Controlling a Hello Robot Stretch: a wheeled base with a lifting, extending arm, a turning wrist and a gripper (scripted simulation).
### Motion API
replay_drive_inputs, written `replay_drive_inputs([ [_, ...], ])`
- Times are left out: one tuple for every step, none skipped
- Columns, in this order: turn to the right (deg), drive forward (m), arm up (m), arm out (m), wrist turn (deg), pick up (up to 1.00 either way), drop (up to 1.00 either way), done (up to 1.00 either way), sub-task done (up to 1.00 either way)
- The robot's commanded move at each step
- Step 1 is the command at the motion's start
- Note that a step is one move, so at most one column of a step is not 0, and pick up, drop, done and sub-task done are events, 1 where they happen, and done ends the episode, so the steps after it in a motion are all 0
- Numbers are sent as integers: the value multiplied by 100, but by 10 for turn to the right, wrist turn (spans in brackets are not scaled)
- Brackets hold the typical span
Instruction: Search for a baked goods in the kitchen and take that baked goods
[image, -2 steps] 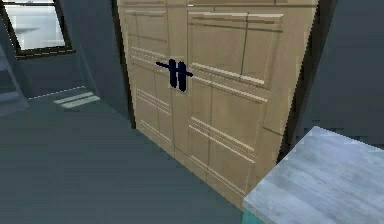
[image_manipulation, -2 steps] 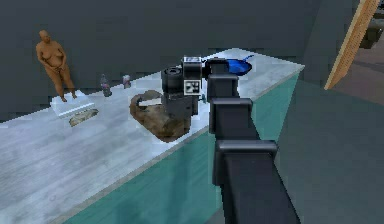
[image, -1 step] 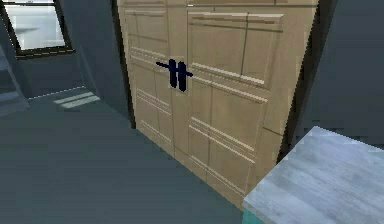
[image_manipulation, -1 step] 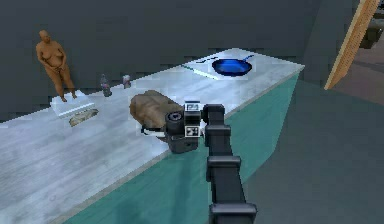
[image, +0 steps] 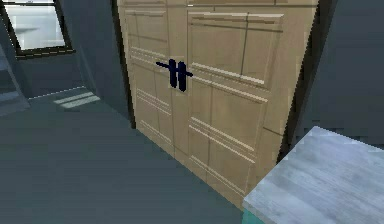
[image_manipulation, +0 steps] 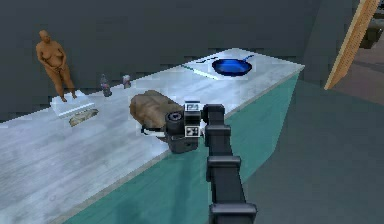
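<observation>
Baked goods (image_manipulation: 148, 108): brown, rounded, loaf-like, lying on the pale bench (image_manipulation: 60, 160) close to its near edge, right at the dark body on the far end of the arm (image_manipulation: 226, 170). Jaws' hold: impossible to tell, with the loaf resting on the surface directly at them and the fingertips lost against it. Perhaps around the loaf, perhaps only alongside; too murky from this angle to say.

Main danger: shoving rather than gripping. Given an off-centre contact, likely to slide or roll the loaf across the smooth top, toward the flat grey thing (image_manipulation: 80, 115) to its left, or over the near edge to the floor. Second danger: lifting on a shallow bite at the rounded end, then dropping it on the way up. Third: crushing a soft crust by squeezing too hard.

Farther out on the bench, two small dark upright things (image_manipulation: 106, 87) and an orange statue (image_manipulation: 55, 62), well apart from the loaf; at risk only from a wide sweep. Blue dish (image_manipulation: 232, 66) toward the arm side view's right, likewise well apart.

In the forward view, tall wooden doors (image: 210, 100) with dark handles (image: 175, 72) close ahead, and the bench's corner at lower right: little room, so risks a knock on either by turning the base with the arm out.
</observation>
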Motion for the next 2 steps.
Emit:
replay_drive_inputs([
  [0,0,10,0,0,0,0,0,0],
  [0,0,0,0,0,0,0,100,0],
])
